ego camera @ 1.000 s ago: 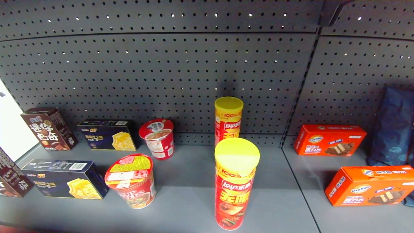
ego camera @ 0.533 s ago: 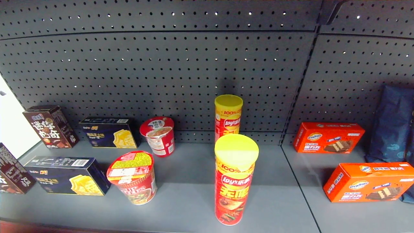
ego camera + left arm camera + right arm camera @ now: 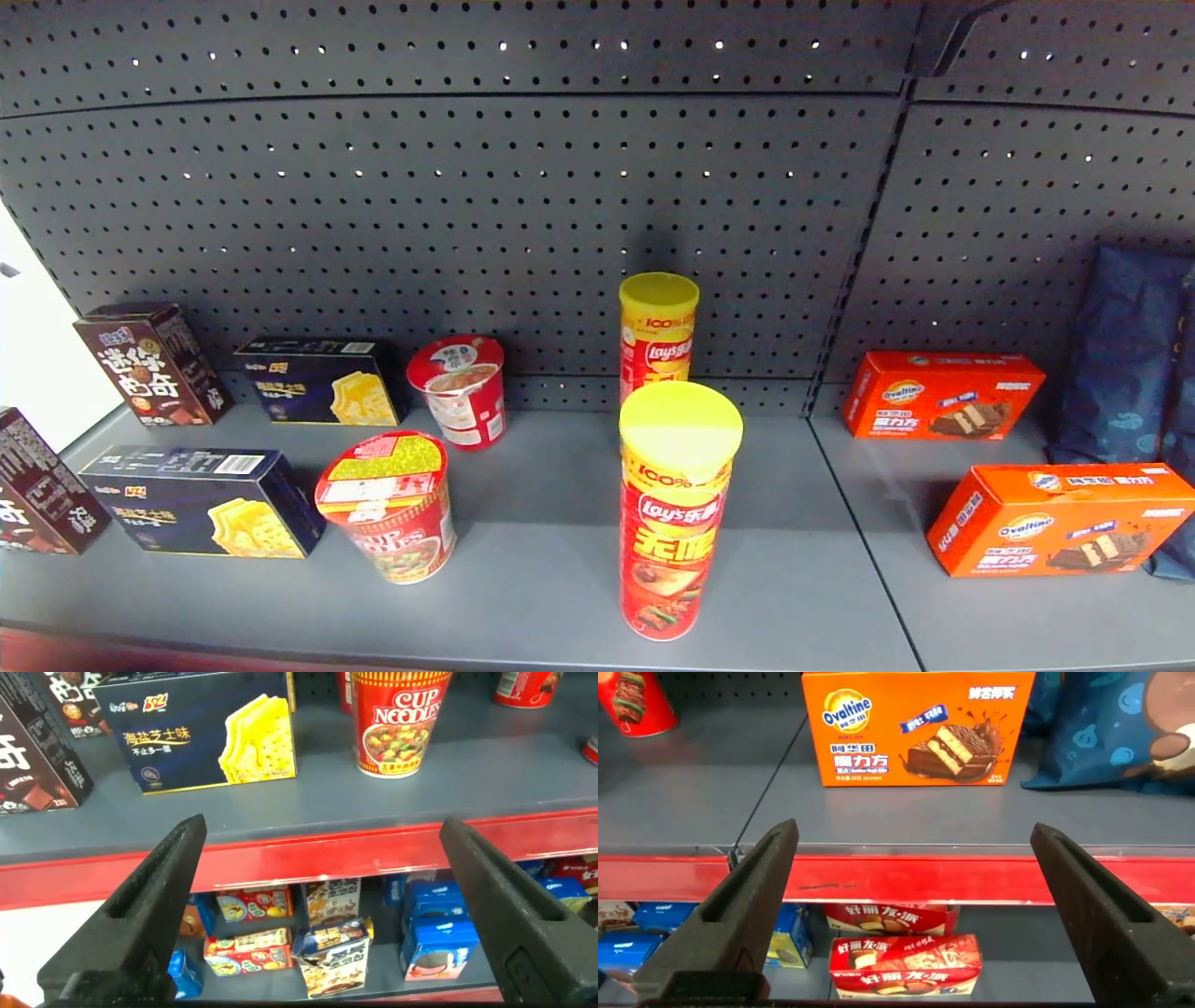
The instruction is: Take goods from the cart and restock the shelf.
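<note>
Just short of the grey metal shelf (image 3: 794, 597), where a tall red crisp tube (image 3: 679, 532) stands, left hand (image 3: 318, 838) and right hand (image 3: 912, 835) gape empty; backing squarely toward the cart looks wisest.

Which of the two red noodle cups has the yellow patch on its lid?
The front red noodle cup, beside the front dark blue cracker box; the rear cup has a mostly red lid.
</note>
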`<state>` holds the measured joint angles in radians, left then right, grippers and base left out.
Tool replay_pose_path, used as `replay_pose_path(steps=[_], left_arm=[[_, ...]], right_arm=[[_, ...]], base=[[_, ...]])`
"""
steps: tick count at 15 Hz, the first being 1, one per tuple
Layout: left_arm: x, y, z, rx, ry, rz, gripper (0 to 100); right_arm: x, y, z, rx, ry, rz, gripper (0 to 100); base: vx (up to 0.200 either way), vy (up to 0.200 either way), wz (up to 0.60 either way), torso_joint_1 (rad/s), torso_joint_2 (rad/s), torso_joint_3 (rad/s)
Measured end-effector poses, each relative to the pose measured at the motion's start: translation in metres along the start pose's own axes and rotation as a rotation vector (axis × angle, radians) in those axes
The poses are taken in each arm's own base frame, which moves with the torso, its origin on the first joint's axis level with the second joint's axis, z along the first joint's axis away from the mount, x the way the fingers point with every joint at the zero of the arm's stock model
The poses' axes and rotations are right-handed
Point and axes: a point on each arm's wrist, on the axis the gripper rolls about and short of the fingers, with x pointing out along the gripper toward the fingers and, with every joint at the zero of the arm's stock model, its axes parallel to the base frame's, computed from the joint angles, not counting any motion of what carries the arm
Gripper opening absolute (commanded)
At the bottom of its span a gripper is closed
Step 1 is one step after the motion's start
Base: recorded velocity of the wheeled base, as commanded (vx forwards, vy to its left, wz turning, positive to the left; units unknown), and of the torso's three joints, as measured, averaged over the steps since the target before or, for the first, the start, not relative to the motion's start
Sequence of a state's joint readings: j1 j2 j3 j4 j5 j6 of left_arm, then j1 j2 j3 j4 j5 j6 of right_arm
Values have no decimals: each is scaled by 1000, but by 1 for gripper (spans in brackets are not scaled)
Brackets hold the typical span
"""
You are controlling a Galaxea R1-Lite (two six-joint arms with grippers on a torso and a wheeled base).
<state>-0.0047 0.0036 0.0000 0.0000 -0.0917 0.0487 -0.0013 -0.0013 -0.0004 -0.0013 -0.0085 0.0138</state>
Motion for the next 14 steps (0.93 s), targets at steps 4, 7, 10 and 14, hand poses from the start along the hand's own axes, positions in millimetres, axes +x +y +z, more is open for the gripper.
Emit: replay_pose_path(steps=[4, 7, 10, 14], left_arm=[[0, 0, 0, 0, 0, 0, 100], [0, 0, 0, 0, 0, 0, 100], [0, 0, 0, -1, 0, 0, 100], [0, 0, 0, -5, 1, 1, 100]], right_arm=[[0, 0, 0, 0, 1, 1, 100], [0, 0, 0, 0, 0, 2, 100], [0, 0, 0, 0, 0, 2, 100], [0, 0, 0, 0, 1, 2, 100]], base=[[0, 0, -300, 1, 1, 5], [0, 0, 0, 0, 0, 0], [0, 0, 0, 0, 0, 0], [-50, 0, 0, 1, 1, 1]])
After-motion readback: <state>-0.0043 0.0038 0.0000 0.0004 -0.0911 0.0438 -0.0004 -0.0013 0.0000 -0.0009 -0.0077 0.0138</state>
